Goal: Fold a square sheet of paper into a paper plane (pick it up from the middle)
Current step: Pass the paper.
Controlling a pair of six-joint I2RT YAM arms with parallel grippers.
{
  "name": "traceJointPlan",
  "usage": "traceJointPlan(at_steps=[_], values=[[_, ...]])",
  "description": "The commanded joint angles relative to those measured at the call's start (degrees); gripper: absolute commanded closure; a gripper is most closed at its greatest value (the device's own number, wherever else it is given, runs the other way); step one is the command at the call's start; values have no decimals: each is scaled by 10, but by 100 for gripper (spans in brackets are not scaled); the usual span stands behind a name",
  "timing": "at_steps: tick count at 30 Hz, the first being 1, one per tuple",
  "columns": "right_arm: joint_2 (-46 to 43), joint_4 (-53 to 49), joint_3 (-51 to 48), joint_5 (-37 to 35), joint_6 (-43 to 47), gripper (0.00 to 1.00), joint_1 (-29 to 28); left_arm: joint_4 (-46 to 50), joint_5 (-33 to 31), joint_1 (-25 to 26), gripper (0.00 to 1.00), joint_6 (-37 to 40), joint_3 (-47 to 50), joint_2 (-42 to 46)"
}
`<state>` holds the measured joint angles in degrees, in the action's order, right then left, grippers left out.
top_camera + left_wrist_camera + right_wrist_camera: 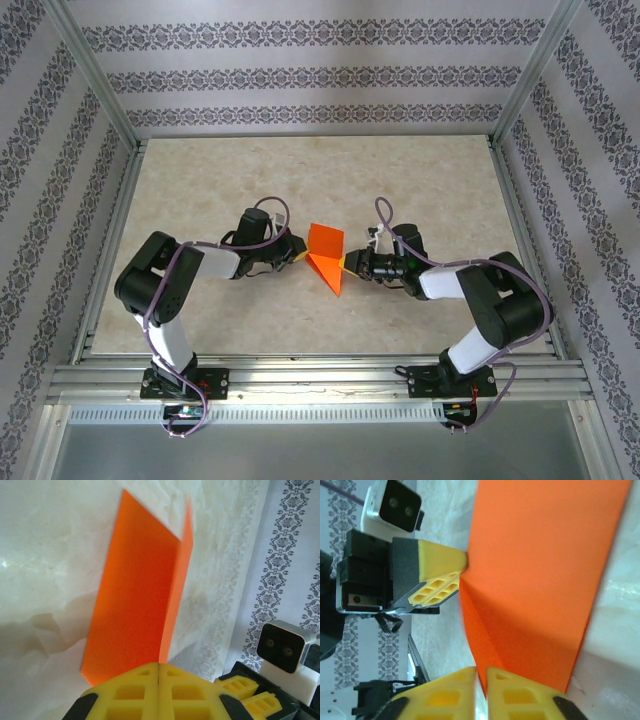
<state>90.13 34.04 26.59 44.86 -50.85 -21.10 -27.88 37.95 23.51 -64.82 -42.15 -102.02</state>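
Left gripper (159, 669), bottom of frame, pinches the folded sheet of paper (135, 600), likely steadying the crease. Right gripper (481, 676) has its jaws a slit apart at the opposite corner; grip unclear.

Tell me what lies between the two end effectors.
The folded orange sheet of paper lies between the left end effector and the right end effector, seen in the top view. The left one is shut on it.

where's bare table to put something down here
Free: far strip of table between the sheet of paper and back wall, and near strip between the arm bases. Crowded mid-table, where left pincer and right pincer meet it.
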Motion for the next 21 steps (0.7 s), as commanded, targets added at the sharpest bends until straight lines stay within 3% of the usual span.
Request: traceJointPlan(at_steps=[1, 4, 6, 8, 12, 16, 21], values=[[-57, -59, -11, -74, 41, 69, 3, -9, -34, 0, 100, -14, 21, 42], [-126, -147, -16, -186, 88, 58, -11, 7, -65, 4, 100, -24, 34, 66], [-190, -224, -7, -294, 155, 52, -51, 17, -87, 9, 100, -33, 42, 80], [-237, -263, -4, -398, 239, 52, -113, 18, -108, 13, 100, -44, 52, 93], [-266, -225, -29, -552, 350, 55, -236, 25, -150, 23, 100, -68, 67, 116], [-203, -179, -14, -604, 400, 57, -322, 26, -164, 32, 100, -81, 68, 123], [-100, -101, 20, -653, 454, 57, -381, 38, -176, 40, 100, -89, 72, 137]])
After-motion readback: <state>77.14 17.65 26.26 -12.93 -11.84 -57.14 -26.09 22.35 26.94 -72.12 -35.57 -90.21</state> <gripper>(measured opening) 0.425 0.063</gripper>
